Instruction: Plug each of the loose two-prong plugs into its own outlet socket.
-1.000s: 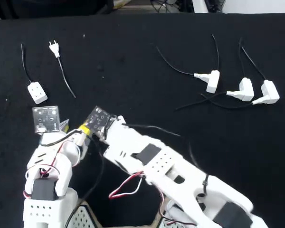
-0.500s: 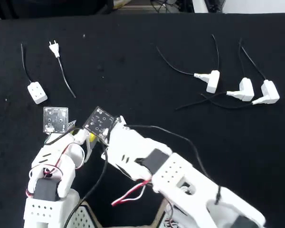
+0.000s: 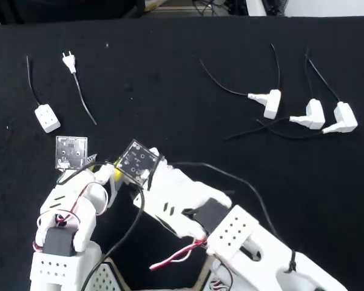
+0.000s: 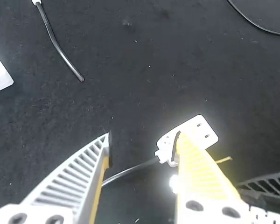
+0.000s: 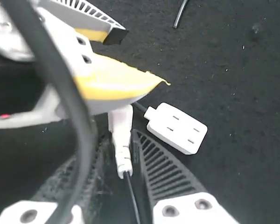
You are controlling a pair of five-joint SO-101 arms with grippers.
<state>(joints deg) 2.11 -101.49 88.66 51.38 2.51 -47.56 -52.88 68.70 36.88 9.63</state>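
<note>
gripped plug (image 5: 120, 140) in right hand (image 5: 117, 145), left hand (image 4: 142, 141) spread wide beside socket (image 4: 199, 130) just ahead; likely needed squaring up before any push.

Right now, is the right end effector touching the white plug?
Touching. The right wrist view shows the white plug pinched between the right end effector's two ribbed fingers, with no gap on either side.

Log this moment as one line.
left hand: open, at socket | right hand: holds plug | plug beside socket, not inserted | second plug, second socket: untouched
</note>
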